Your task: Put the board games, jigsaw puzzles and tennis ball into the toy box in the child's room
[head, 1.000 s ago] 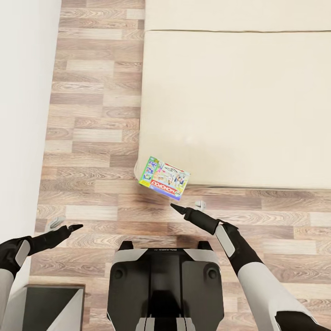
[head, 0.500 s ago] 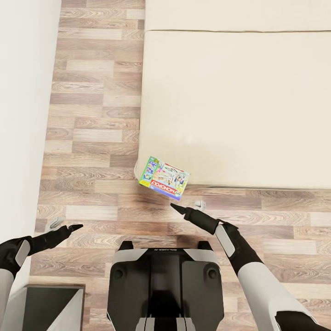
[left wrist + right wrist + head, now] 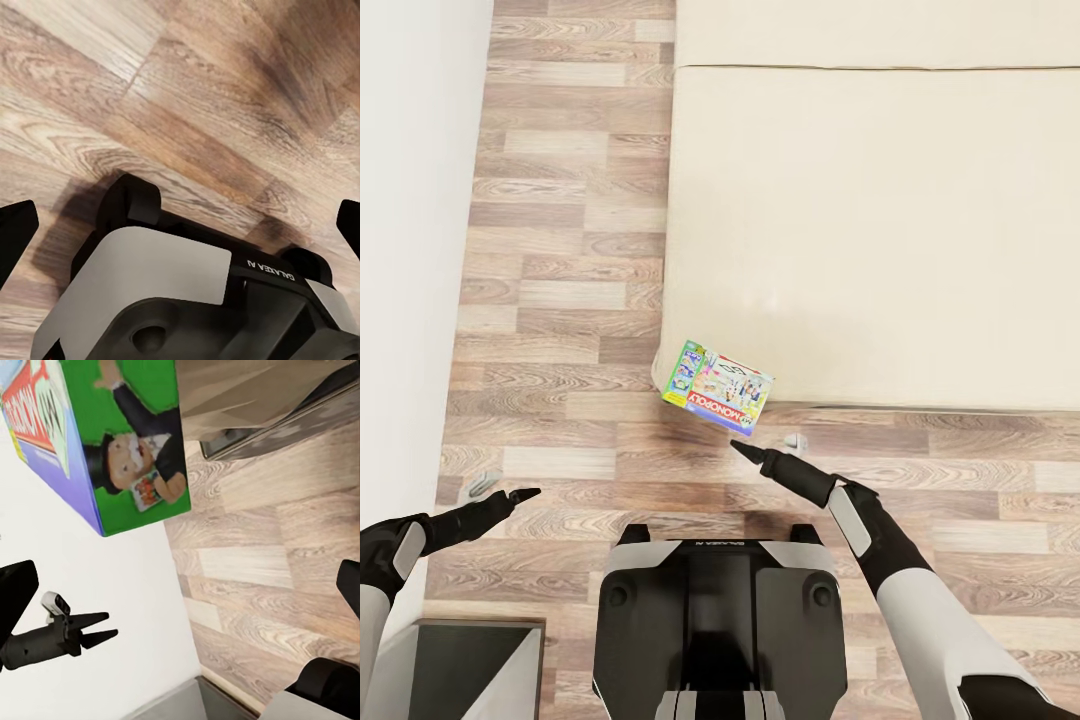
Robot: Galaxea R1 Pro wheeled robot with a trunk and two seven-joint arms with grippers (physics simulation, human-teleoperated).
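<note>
A colourful Monopoly board game (image 3: 718, 387) lies on the near left corner of the bed (image 3: 880, 230), jutting out over the mattress edge above the wood floor. My right gripper (image 3: 745, 452) hovers just short of the box's near edge, open, with nothing between its fingers. The right wrist view has the box's green and blue side (image 3: 112, 442) close ahead of it. My left gripper (image 3: 525, 494) hangs open over the floor at the left, well away from the box, and its fingertips (image 3: 16, 229) stand wide apart.
A white wall (image 3: 410, 250) runs along the left. My dark base (image 3: 720, 610) sits on the plank floor just before the bed. A dark-topped cabinet corner (image 3: 470, 665) is at the lower left. Small grey fittings (image 3: 795, 441) sit on my grippers.
</note>
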